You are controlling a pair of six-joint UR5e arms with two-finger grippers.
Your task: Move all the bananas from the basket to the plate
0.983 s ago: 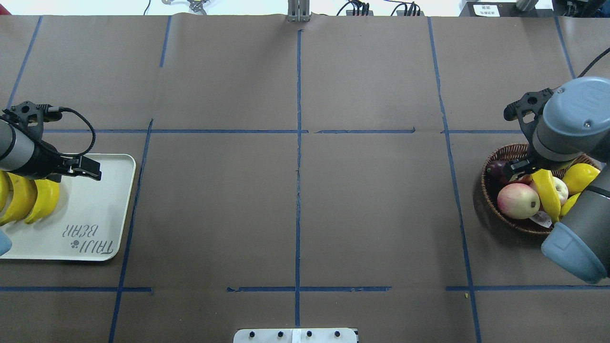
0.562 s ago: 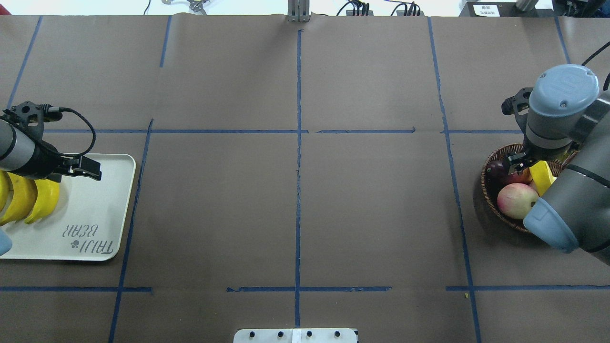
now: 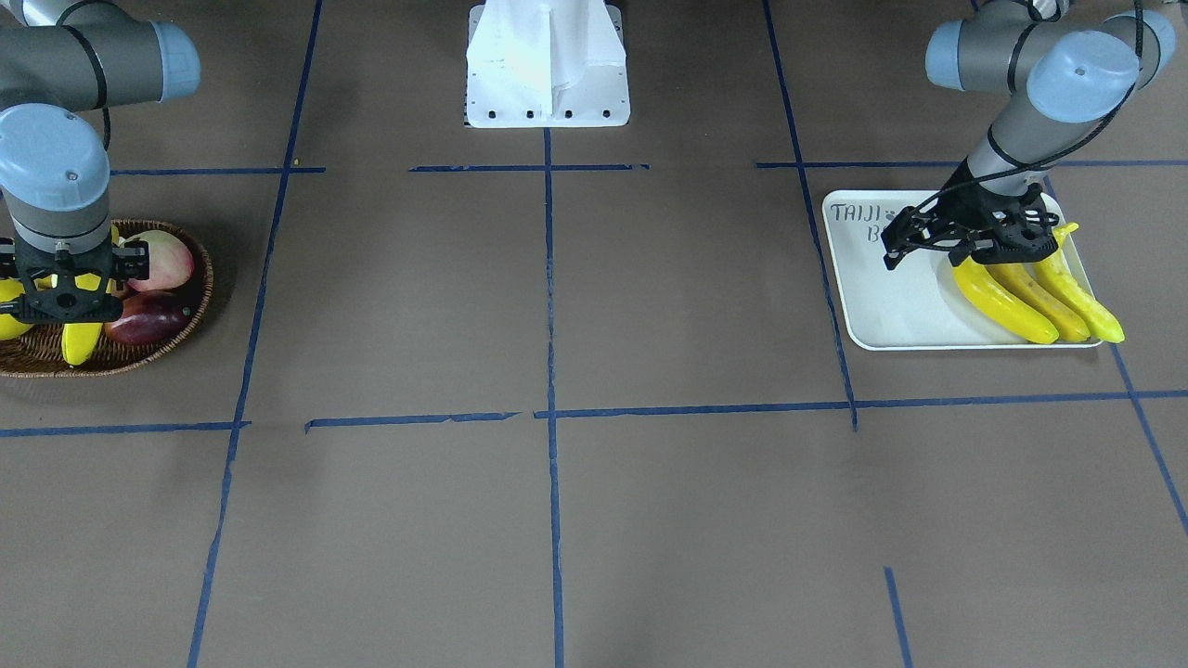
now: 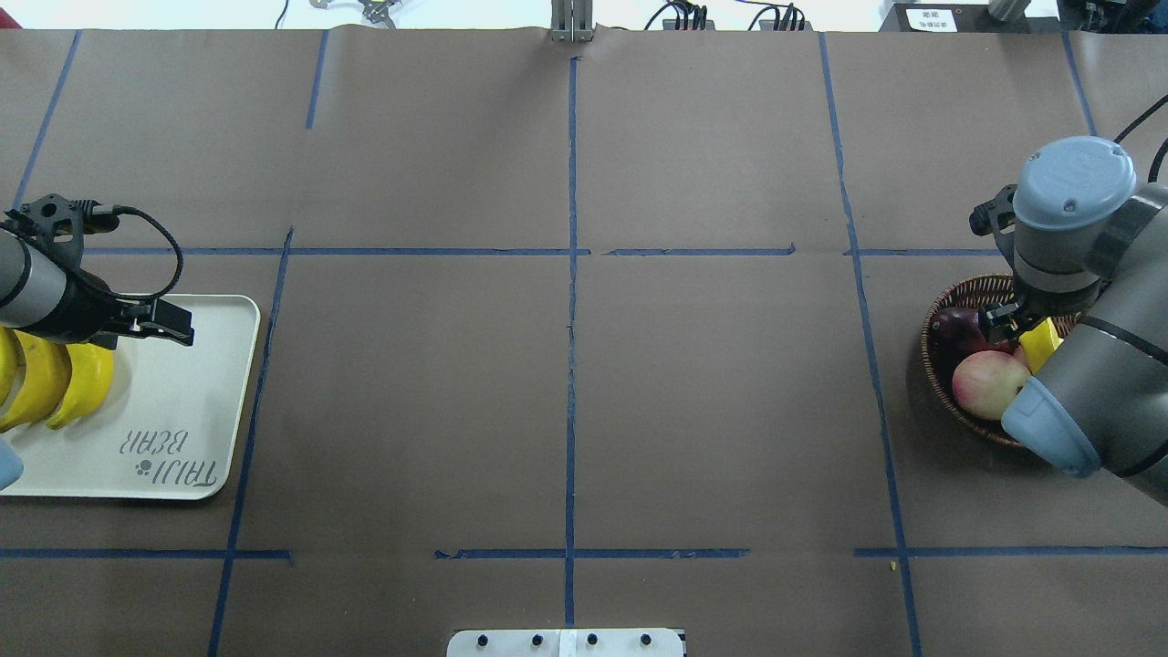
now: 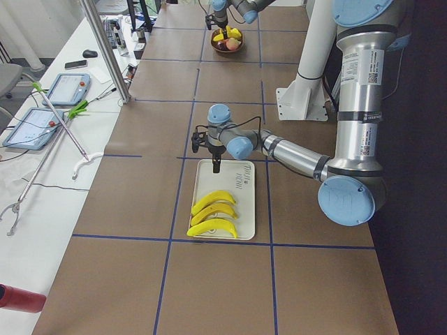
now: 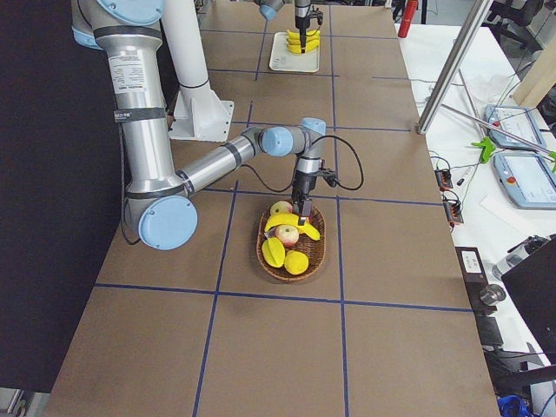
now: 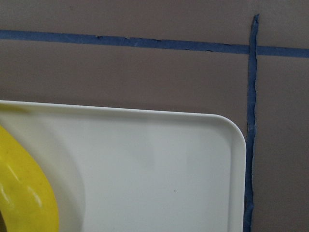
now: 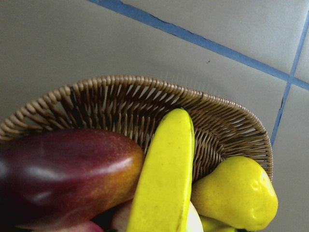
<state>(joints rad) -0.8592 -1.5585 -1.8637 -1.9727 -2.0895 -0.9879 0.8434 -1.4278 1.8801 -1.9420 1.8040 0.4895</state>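
R pincer (image 3: 63, 299) shifted over glossy curved banana (image 8: 166, 179) | woven wicker basket (image 8: 120, 83) (oval)

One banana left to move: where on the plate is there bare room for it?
Free: the plate's strip between the three bananas and the rim facing the table's centre, down to the print. Crowded: the outer half, bananas side by side. The left pincer hangs above.

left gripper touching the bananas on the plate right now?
Apart. The exterior left view shows the left gripper over the bare printed end of the plate, with white surface showing between it and the three bananas.
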